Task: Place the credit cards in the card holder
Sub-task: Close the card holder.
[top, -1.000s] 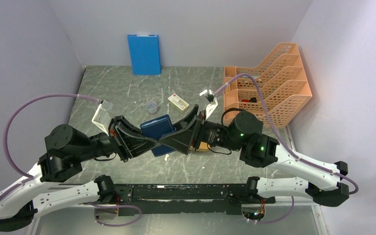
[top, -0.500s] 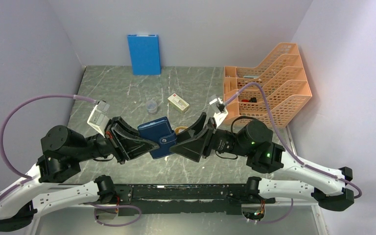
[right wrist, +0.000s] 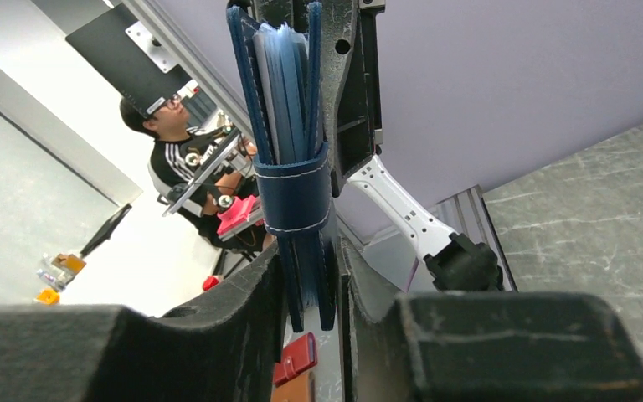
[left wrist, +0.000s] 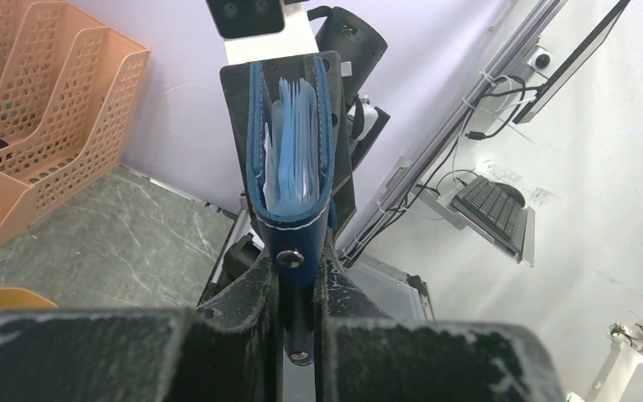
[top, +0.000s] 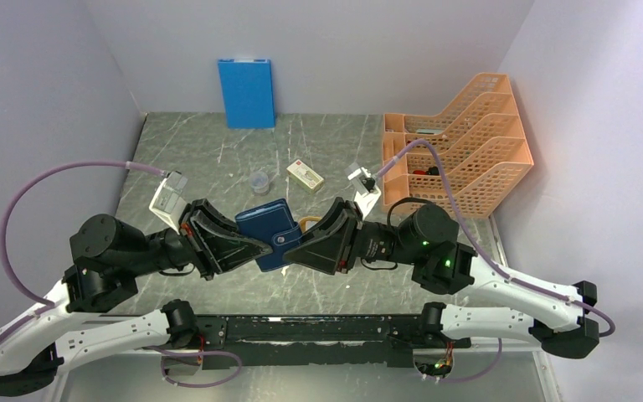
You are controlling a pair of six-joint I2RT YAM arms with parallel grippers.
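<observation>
The navy card holder (top: 271, 233) hangs above the table's middle, held from both ends. My left gripper (top: 254, 249) is shut on its left end and my right gripper (top: 296, 248) is shut on its right end. In the left wrist view the holder (left wrist: 291, 222) stands edge-on between my fingers (left wrist: 251, 289), its snap tab closed round it. Pale whitish credit cards (left wrist: 295, 142) sit inside it between light blue sleeves. In the right wrist view the holder (right wrist: 289, 193) stands edge-on between the right fingers (right wrist: 259, 293).
A cream box with a red mark (top: 306, 176) and a small clear cup (top: 259, 182) lie behind the holder. A yellow tray (top: 308, 223) is partly hidden under the right gripper. An orange file rack (top: 460, 142) stands at the right, a blue folder (top: 246, 92) at the back wall.
One second ago the holder lay tilted with both grippers crowded over it. The snap tab now shows on top. The right gripper drew back right, then moved in onto the holder's end.
</observation>
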